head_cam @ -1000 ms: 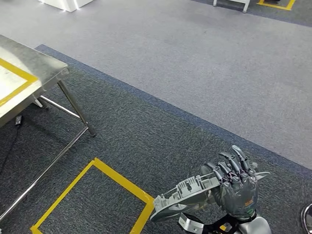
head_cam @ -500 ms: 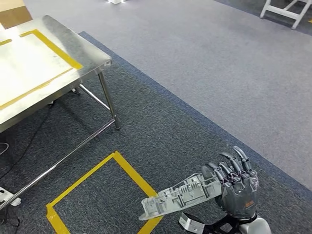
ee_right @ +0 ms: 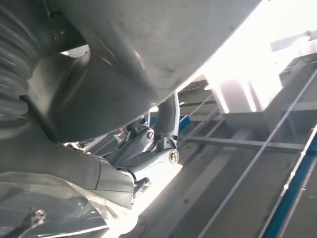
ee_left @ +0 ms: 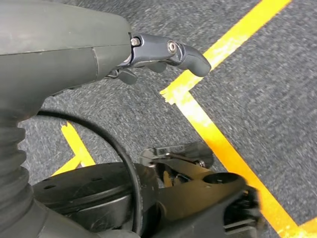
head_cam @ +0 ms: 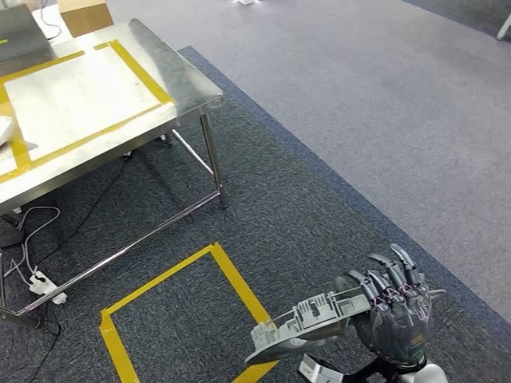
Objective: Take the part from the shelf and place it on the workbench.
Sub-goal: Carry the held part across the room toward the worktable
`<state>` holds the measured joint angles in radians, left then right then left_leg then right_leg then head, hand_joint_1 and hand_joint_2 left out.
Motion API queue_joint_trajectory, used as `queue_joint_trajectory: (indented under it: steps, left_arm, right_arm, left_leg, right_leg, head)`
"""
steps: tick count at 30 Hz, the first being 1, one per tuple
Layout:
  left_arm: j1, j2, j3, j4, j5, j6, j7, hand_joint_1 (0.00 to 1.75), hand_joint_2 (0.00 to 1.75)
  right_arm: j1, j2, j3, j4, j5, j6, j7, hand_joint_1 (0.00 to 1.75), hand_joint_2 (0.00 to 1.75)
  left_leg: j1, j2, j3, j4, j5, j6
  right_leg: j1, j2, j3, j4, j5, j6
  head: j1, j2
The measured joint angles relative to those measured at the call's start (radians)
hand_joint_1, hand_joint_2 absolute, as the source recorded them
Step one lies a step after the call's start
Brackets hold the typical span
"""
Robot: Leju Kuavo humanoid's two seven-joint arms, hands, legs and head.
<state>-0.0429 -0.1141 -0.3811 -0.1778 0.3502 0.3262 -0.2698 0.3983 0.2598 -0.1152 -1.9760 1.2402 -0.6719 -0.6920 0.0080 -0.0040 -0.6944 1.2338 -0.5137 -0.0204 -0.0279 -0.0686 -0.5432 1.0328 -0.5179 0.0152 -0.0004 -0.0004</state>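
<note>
Part clasped in right hand, fingers curled over its end; left hand empty, uncurled.

A shiny metal workbench stands on thin legs at the far left, with yellow tape lines stuck on its top and a brown cardboard box at its back edge. The floor is dark carpet beside lighter grey carpet. A yellow tape square is stuck on the dark carpet, and a white power strip with cables lies under the workbench.

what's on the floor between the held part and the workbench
In the head view, between part and workbench: dark carpet with a yellow tape square.
</note>
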Motion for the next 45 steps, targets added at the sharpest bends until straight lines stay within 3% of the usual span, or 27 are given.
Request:
queue_joint_trajectory:
  steps: [1,5,7,8,9,10,12,14,15,16,18,20,23,25,28,30,31,33,34,36,39,41,43,44,45]
  left_arm:
    - [0.000,0.000,0.000,0.000,0.000,0.000,0.000,0.00,1.75]
    - [0.001,0.000,0.000,0.000,0.000,0.000,0.000,0.00,1.75]
    - [-0.001,-0.001,0.000,0.000,0.002,-0.001,0.000,0.00,1.75]
    - [-0.001,-0.002,0.000,0.000,0.004,-0.001,0.000,0.00,1.75]
    - [0.000,-0.003,0.000,0.000,0.005,-0.002,0.000,0.00,1.75]
    - [0.001,-0.004,0.000,0.000,0.006,-0.003,0.000,0.00,1.75]
    - [-0.002,-0.006,0.000,0.000,0.007,-0.004,0.000,0.00,1.75]
    - [-0.003,-0.008,0.000,0.000,0.007,-0.006,0.001,0.00,1.75]
    - [-0.003,-0.009,0.000,0.000,0.007,-0.007,0.001,0.00,1.75]
    - [-0.003,-0.010,0.000,0.000,0.007,-0.007,0.001,0.00,1.75]
    - [-0.002,-0.010,0.000,0.000,0.007,-0.009,0.000,0.00,1.75]
    - [-0.001,-0.011,0.000,0.000,0.007,-0.012,0.001,0.00,1.75]
    - [0.001,-0.011,0.000,0.000,0.008,-0.015,0.003,0.00,1.75]
    - [0.001,-0.009,0.000,0.000,0.008,-0.015,0.004,0.00,1.75]
    - [-0.003,-0.009,0.000,0.000,0.008,-0.015,0.007,0.00,1.75]
    - [-0.002,-0.009,0.000,0.000,0.009,-0.015,0.009,0.00,1.75]
    - [-0.002,-0.008,0.000,0.000,0.009,-0.015,0.011,0.00,1.75]
    - [-0.001,-0.008,0.000,0.000,0.010,-0.015,0.014,0.00,1.75]
    - [-0.002,-0.008,0.000,0.000,0.010,-0.015,0.015,0.00,1.75]
    - [-0.003,-0.008,0.000,0.000,0.010,-0.016,0.016,0.00,1.75]
    - [-0.003,-0.008,0.000,0.000,0.010,-0.017,0.016,0.00,1.75]
    - [-0.003,-0.008,0.000,0.000,0.010,-0.018,0.016,0.00,1.75]
    - [-0.004,-0.010,0.000,0.000,0.010,-0.018,0.015,0.00,1.75]
    - [-0.004,-0.010,0.000,0.000,0.010,-0.018,0.015,0.00,1.75]
    - [-0.003,-0.011,0.000,0.000,0.010,-0.018,0.015,0.00,1.75]
  right_arm:
    - [0.000,0.000,0.000,0.000,0.000,0.000,0.000,1.75,1.75]
    - [0.000,0.000,0.000,0.000,0.000,0.000,0.000,1.75,1.75]
    - [0.000,0.000,-0.001,0.000,0.007,0.000,0.000,1.75,1.75]
    - [0.000,0.000,-0.002,0.000,0.012,0.000,0.000,1.75,1.75]
    - [0.000,0.000,-0.002,0.000,0.018,0.000,0.000,1.75,1.75]
    - [-0.001,0.000,-0.002,0.000,0.022,0.000,0.000,1.75,1.75]
    - [0.002,0.000,-0.003,0.000,0.025,0.000,0.000,1.75,1.75]
    - [0.005,0.000,-0.006,0.000,0.025,0.000,0.000,1.75,1.75]
    - [0.005,0.000,-0.007,0.000,0.025,0.000,0.000,1.75,1.75]
    - [0.005,0.000,-0.007,0.000,0.025,0.000,0.000,1.75,1.75]
    - [0.004,0.000,-0.008,0.001,0.025,0.000,0.002,1.75,1.75]
    - [0.003,-0.003,-0.008,0.003,0.037,0.000,0.021,1.75,1.75]
    - [0.005,-0.018,-0.002,0.012,0.071,0.000,0.078,1.75,1.75]
    - [0.004,-0.030,0.004,0.016,0.079,0.000,0.104,1.75,1.75]
    - [0.005,-0.044,0.012,0.020,0.083,0.000,0.125,1.75,1.75]
    - [0.007,-0.052,0.014,0.024,0.087,0.000,0.134,1.75,1.75]
    - [0.008,-0.055,0.016,0.025,0.089,0.000,0.136,1.75,1.75]
    - [0.008,-0.060,0.020,0.029,0.091,0.000,0.139,1.75,1.75]
    - [0.007,-0.062,0.021,0.030,0.091,0.000,0.140,1.75,1.75]
    - [0.007,-0.068,0.023,0.033,0.091,0.000,0.143,1.75,1.75]
    - [0.006,-0.076,0.027,0.037,0.090,0.000,0.150,1.75,1.75]
    - [0.005,-0.081,0.029,0.038,0.090,0.000,0.154,1.75,1.75]
    - [0.005,-0.086,0.030,0.042,0.090,0.000,0.156,1.75,1.75]
    - [0.006,-0.089,0.030,0.045,0.090,0.000,0.156,1.75,1.75]
    - [0.007,-0.091,0.030,0.048,0.090,0.000,0.157,1.75,1.75]
  left_leg:
    - [0.000,0.003,0.016,-0.032,0.020,0.001]
    - [-0.001,0.015,0.043,-0.086,0.047,0.004]
    - [-0.011,0.041,0.074,-0.152,0.055,0.021]
    - [-0.013,0.046,0.087,-0.178,0.056,0.033]
    - [-0.015,0.044,0.095,-0.195,0.053,0.045]
    - [-0.013,0.030,0.098,-0.199,0.054,0.053]
    - [-0.012,0.007,0.099,-0.200,0.054,0.062]
    - [-0.014,-0.021,0.100,-0.200,0.052,0.066]
    - [-0.015,-0.034,0.101,-0.200,0.051,0.066]
    - [-0.015,-0.046,0.104,-0.199,0.050,0.066]
    - [-0.016,-0.066,0.110,-0.196,0.044,0.063]
    - [-0.017,-0.079,0.109,-0.192,0.039,0.054]
    - [-0.016,-0.082,0.105,-0.192,0.037,0.039]
    - [-0.015,-0.058,0.093,-0.160,0.015,0.029]
    - [-0.010,-0.015,0.008,0.011,-0.061,0.013]
    - [-0.007,-0.009,-0.035,0.081,-0.068,0.010]
    - [-0.006,-0.009,-0.030,0.061,-0.041,0.011]
    - [-0.007,-0.006,0.021,-0.059,0.035,0.019]
    - [-0.010,-0.004,0.051,-0.122,0.058,0.025]
    - [-0.015,0.000,0.079,-0.183,0.064,0.035]
    - [-0.014,-0.002,0.090,-0.200,0.058,0.049]
    - [-0.008,-0.003,0.103,-0.213,0.058,0.059]
    - [-0.009,-0.003,0.109,-0.215,0.053,0.066]
    - [-0.010,-0.004,0.111,-0.215,0.049,0.068]
    - [-0.011,-0.004,0.115,-0.214,0.045,0.069]
  right_leg:
    - [0.000,-0.005,0.003,0.000,-0.002,0.001]
    - [0.000,-0.012,0.007,0.000,-0.005,0.002]
    - [0.005,-0.037,0.019,-0.004,-0.015,0.017]
    - [0.006,-0.041,0.025,-0.006,-0.022,0.028]
    - [0.007,-0.030,0.027,0.002,-0.036,0.038]
    - [0.006,-0.006,0.018,0.029,-0.055,0.043]
    - [0.006,0.050,-0.043,0.146,-0.112,0.045]
    - [0.007,0.064,-0.112,0.258,-0.143,0.042]
    - [0.008,0.066,-0.126,0.268,-0.128,0.040]
    - [0.008,0.067,-0.122,0.240,-0.095,0.038]
    - [0.008,0.076,-0.077,0.115,-0.015,0.032]
    - [0.009,0.088,-0.038,0.024,0.016,0.026]
    - [0.010,0.092,-0.027,0.004,0.014,0.015]
    - [0.006,0.084,-0.018,-0.003,0.015,0.006]
    - [0.006,0.066,-0.004,-0.008,0.008,-0.004]
    - [0.006,0.058,0.003,-0.008,0.001,-0.004]
    - [0.006,0.055,0.008,-0.008,-0.003,-0.004]
    - [0.006,0.052,0.018,-0.008,-0.012,0.000]
    - [0.008,0.052,0.022,-0.008,-0.018,0.004]
    - [0.011,0.051,0.022,-0.010,-0.025,0.015]
    - [0.010,0.049,0.028,-0.014,-0.035,0.032]
    - [0.009,0.055,0.007,0.040,-0.070,0.040]
    - [0.009,0.063,-0.067,0.172,-0.127,0.045]
    - [0.009,0.064,-0.107,0.231,-0.143,0.046]
    - [0.008,0.065,-0.135,0.263,-0.139,0.047]
  head:
    - [0.000,0.000]
    - [0.000,0.000]
    - [0.001,0.000]
    - [0.003,0.000]
    - [0.006,0.000]
    - [0.009,0.000]
    - [0.016,0.000]
    - [0.019,0.000]
    - [0.019,0.000]
    - [0.019,0.000]
    - [0.019,0.000]
    - [0.019,0.000]
    - [0.018,0.000]
    - [0.016,0.000]
    - [0.009,0.000]
    - [0.009,0.000]
    - [0.009,0.000]
    - [0.008,0.000]
    - [0.008,0.000]
    - [0.009,0.000]
    - [0.010,0.000]
    - [0.014,0.000]
    - [0.018,0.000]
    - [0.019,0.000]
    - [0.019,0.000]
